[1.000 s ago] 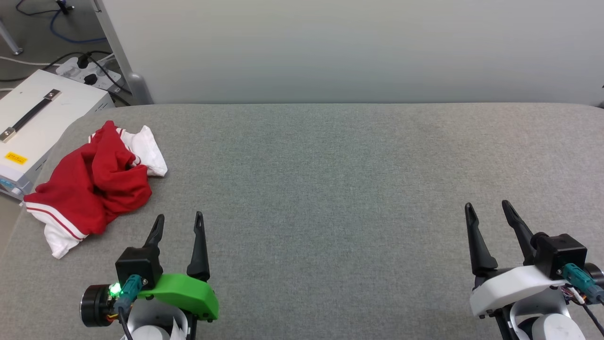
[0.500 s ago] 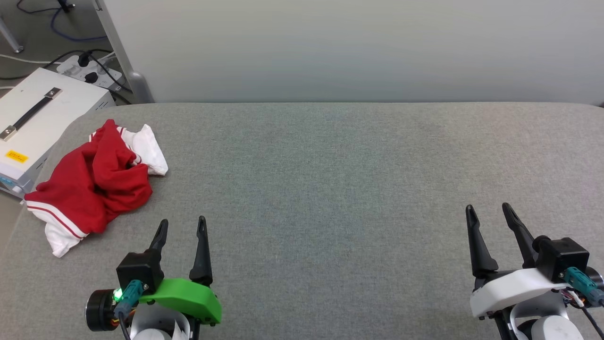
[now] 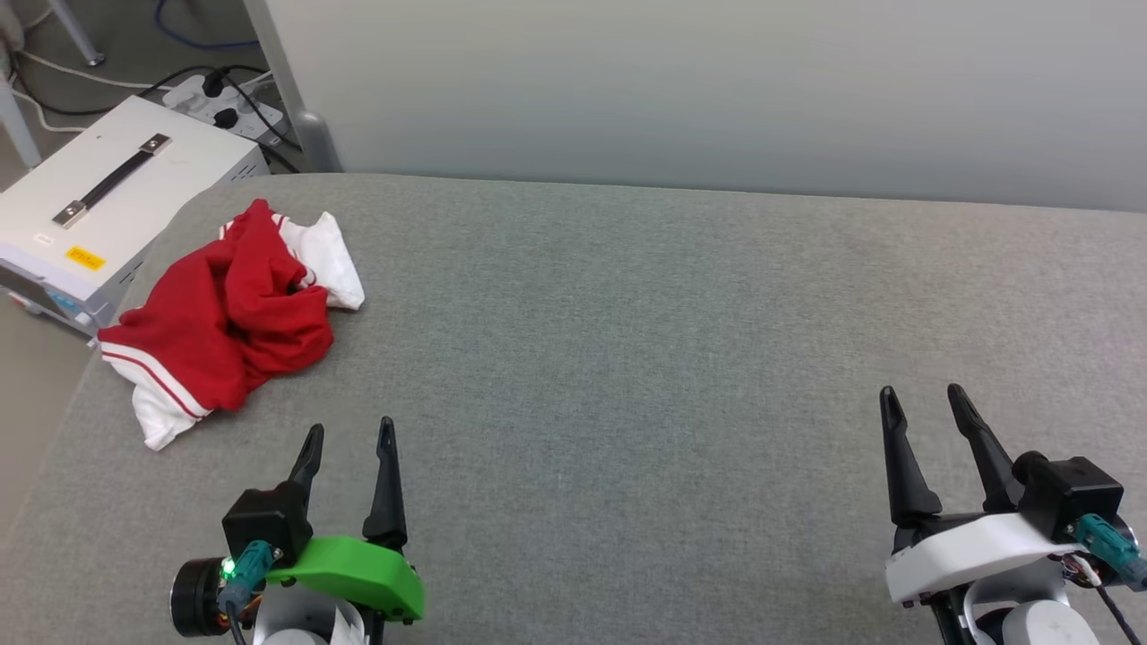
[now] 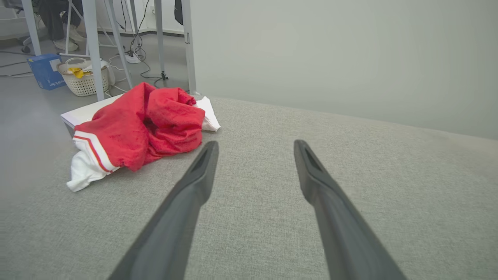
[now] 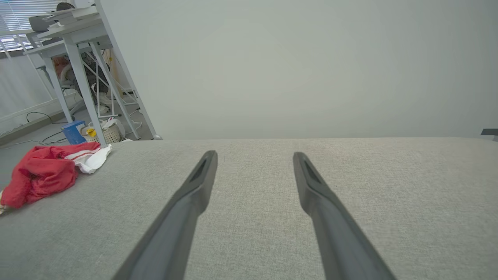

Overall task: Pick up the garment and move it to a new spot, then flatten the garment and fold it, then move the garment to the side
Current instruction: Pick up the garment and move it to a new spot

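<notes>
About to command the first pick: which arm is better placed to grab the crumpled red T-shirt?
Left. The left gripper, jaws open and empty, sits just short of the red T-shirt near the left edge of the grey surface. The right gripper, also open, is far across it.

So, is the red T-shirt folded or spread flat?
Neither: the garment lies crumpled in a heap, its cloth bunched over itself in uneven folds.

Left gripper (image 3: 349, 426) is raised at the near left, its two dark fingers pointing forward and spread wide, empty, while right gripper (image 3: 921, 391) is hanging at the near right, likewise agape and empty.
</notes>
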You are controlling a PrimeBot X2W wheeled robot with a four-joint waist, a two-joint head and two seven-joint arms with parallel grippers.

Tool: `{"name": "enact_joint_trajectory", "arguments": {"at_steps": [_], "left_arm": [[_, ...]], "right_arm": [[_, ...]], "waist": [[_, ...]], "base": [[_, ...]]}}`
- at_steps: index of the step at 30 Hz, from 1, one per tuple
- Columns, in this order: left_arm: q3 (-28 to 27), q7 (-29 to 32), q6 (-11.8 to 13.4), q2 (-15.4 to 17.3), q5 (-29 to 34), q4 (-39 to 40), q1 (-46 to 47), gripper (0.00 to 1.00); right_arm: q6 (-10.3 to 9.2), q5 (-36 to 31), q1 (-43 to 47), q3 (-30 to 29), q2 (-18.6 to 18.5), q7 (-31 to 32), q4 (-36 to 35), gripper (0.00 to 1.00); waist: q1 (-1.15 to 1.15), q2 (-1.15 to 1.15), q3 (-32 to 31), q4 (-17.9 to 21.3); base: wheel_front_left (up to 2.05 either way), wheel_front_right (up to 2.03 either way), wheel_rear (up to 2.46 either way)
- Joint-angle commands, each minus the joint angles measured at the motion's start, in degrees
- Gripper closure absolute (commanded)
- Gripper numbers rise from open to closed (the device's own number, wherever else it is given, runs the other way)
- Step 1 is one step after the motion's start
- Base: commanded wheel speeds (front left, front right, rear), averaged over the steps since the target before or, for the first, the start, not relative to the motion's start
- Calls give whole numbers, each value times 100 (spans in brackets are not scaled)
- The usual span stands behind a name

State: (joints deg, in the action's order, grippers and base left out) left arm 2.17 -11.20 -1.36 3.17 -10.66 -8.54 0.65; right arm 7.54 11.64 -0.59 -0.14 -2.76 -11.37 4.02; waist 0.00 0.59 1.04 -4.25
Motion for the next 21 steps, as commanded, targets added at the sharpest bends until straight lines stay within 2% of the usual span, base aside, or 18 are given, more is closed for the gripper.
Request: {"name": "enact_joint_trajectory", "arguments": {"at_steps": [1, 21], "left_arm": [[0, -72, -29, -23, -76, -24, -53, 0], [103, -311, -79, -28, -132, -156, -117, 0]], "right_arm": [[-4, 71, 45, 25, -10, -59, 15, 0], [-5, 350, 86, 286, -11, -295, 166, 0]], "waist": [[0, -47, 16, -185], [0, -56, -59, -1723]], "base": [[0, 0, 0], [0, 0, 0]]}}
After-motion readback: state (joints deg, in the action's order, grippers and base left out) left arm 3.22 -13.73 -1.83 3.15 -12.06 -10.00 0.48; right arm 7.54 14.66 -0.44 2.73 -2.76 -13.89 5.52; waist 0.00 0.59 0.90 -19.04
